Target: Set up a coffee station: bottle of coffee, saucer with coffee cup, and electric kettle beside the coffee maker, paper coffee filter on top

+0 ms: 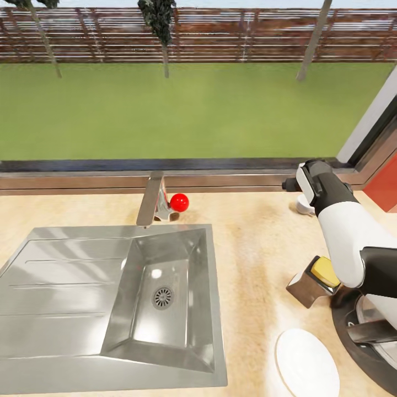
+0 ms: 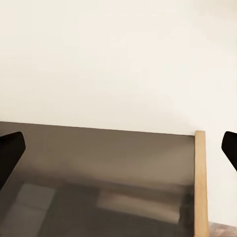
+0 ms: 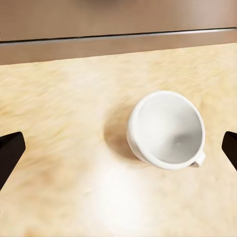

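The white coffee cup [image 3: 167, 129] stands upright on the beige kitchen countertop [image 1: 259, 248] near the window sill, its handle turned to one side. My right gripper [image 3: 120, 150] hovers over it, open, one black fingertip [image 3: 10, 153] on each side and well clear of the cup. In the head view the cup [image 1: 302, 207] peeks out under my right wrist [image 1: 317, 184]. The brown bottle of coffee [image 1: 306, 286] with its yellow lid and the white saucer [image 1: 307, 361] rest on the counter nearer me. My left gripper [image 2: 118, 150] is open and holds nothing.
The steel sink [image 1: 66, 286] with its tap [image 1: 150, 198] and a red ball [image 1: 179, 202] fills the left. A black round appliance [image 1: 353, 336], partly hidden by my arm, sits at the lower right. A red object [image 1: 383, 190] stands at the far right.
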